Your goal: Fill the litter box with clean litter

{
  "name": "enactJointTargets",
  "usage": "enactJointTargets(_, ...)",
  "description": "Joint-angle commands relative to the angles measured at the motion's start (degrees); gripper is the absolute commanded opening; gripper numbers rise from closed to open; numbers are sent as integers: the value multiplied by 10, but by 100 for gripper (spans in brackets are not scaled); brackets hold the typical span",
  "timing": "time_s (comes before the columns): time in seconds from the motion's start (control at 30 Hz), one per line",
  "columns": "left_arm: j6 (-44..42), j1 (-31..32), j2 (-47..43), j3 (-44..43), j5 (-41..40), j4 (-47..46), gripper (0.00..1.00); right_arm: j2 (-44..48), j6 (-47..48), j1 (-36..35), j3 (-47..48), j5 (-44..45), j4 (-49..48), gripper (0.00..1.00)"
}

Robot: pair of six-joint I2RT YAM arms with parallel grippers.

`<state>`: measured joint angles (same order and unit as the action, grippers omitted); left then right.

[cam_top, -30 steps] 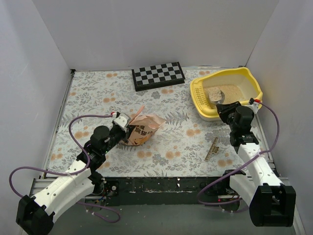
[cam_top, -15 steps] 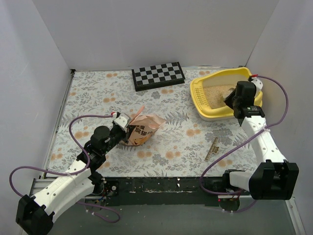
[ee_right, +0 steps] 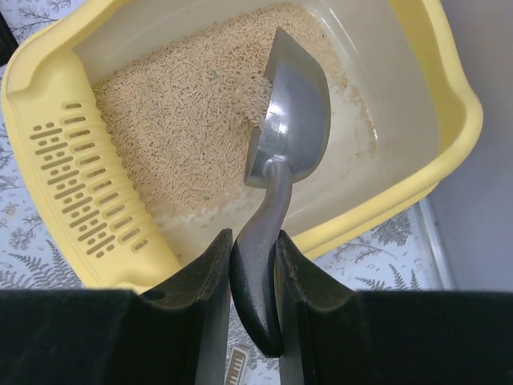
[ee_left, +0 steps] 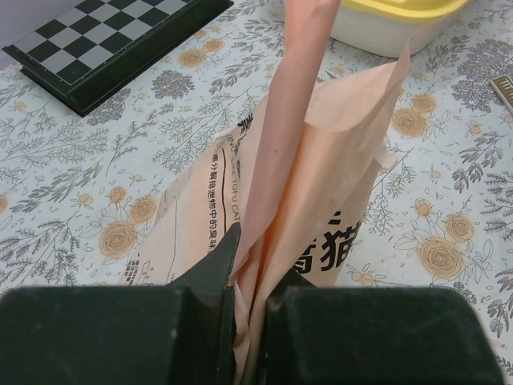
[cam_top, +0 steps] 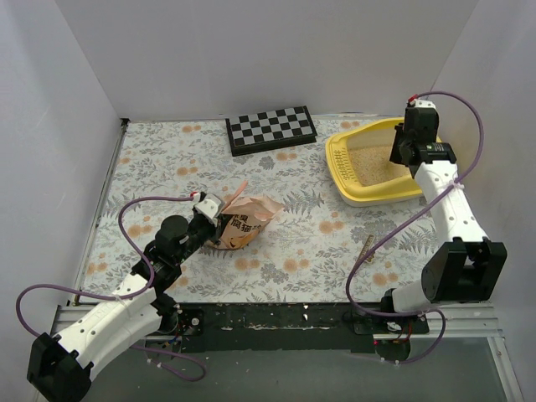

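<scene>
The yellow litter box (cam_top: 343, 163) stands at the far right of the table, its floor partly covered with pale beige clean litter (ee_right: 180, 128). My right gripper (ee_right: 252, 261) is shut on the dark handle of a silver metal scoop (ee_right: 292, 120). The scoop is tipped mouth-down over the litter box (ee_right: 56, 160), with litter at its lip. From above, my right gripper (cam_top: 410, 142) hangs over the tub's far right corner. At the near left, my left gripper (ee_left: 248, 269) is shut on a fold of the peach-orange litter bag (ee_left: 321, 184); that bag (cam_top: 243, 219) lies on the table.
A black-and-white checkerboard (cam_top: 271, 128) lies at the back centre. A small ruler-like strip (cam_top: 363, 254) rests on the floral cloth near the right arm's base. White walls close in the left, back and right sides.
My right arm has swung from in front of the litter box up and over its far right corner, carrying the scoop, now tipped over the litter. The left arm and bag have not moved.
</scene>
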<state>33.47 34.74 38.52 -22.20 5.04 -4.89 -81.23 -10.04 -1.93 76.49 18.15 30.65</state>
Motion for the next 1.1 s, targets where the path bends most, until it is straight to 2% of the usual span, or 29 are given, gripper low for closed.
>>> enactJointTargets(0.0, 6, 12, -5, -13, 22, -31, 0, -31, 99, -3, 75, -1, 48, 1)
enactJointTargets(0.2, 5, 16, -6, -12, 18, -30, 0, -37, 157, -31, 81, 69, 39, 1)
enactJointTargets(0.4, 4, 18, -10, -12, 18, -32, 0, 20, 278, -90, 24, 110, -62, 1)
enactJointTargets(0.73, 5, 18, -13, -14, 17, -31, 0, 103, 302, -191, -17, 109, -97, 1)
enactJointTargets(0.83, 5, 18, -20, -11, 25, -36, 0, 135, 270, -210, -13, 59, -75, 1)
enactJointTargets(1.07, 3, 19, -31, -11, 54, -38, 0, 168, 165, -210, 44, -197, 23, 1)
